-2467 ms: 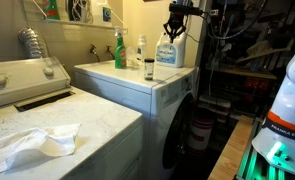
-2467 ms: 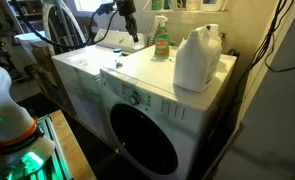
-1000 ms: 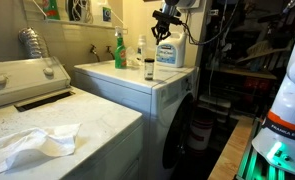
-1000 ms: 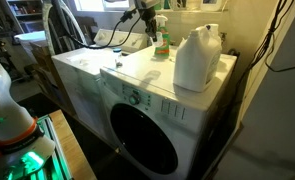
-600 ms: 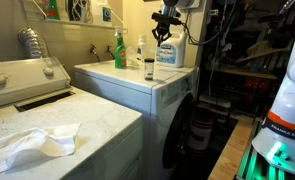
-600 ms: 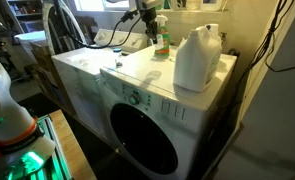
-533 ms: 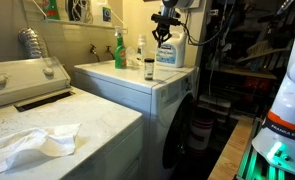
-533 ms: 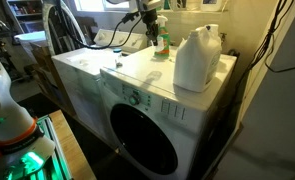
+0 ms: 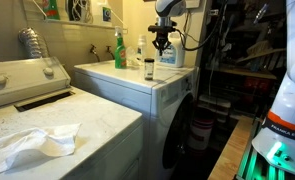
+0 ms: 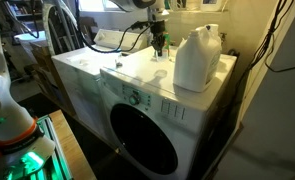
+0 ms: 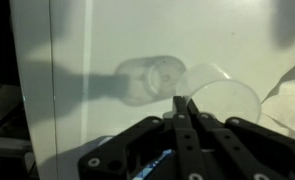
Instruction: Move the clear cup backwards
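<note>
One cup [image 11: 150,78] sits mid-frame in wrist view; gripper [image 11: 178,104] just below it, fingers closed on its wall.

dim warm room; wrist view blurred, hard shadows

on the bench [image 9: 122,79], the flat white top of a front-loading machine, the small clear jar with a dark upper part [image 9: 149,68] stands just right of the taller clear bottle with whitish top [image 9: 140,52]. the green spray bottle [image 9: 119,50] is further left, and the big white jug with blue label [image 9: 171,54] is behind to the right. the end effector [image 9: 163,44] hangs above the bench, between jar and jug. a crumpled white cloth [image 9: 32,143] lies on the neighbouring white machine [image 9: 97,122].
</note>
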Motion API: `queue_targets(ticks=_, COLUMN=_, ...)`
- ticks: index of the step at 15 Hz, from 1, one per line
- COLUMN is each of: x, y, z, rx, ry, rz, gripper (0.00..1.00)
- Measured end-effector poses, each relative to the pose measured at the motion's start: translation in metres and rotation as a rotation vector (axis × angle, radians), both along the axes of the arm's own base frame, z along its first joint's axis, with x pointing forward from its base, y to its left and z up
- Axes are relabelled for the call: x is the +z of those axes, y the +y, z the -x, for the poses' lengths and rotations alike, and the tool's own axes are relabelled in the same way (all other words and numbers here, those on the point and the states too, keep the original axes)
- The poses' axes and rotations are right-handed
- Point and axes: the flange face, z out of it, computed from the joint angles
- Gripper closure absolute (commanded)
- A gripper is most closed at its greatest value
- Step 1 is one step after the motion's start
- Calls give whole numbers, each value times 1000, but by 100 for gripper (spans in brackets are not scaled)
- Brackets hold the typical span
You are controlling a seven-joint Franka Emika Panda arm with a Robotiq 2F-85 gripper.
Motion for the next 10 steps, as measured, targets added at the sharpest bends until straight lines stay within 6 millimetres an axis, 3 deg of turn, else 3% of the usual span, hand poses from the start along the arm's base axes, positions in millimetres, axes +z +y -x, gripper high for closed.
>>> queue_targets(ticks=10, x=-10, y=-22, z=-38, rx=-90, ry=-2, rz=-2, gripper=99)
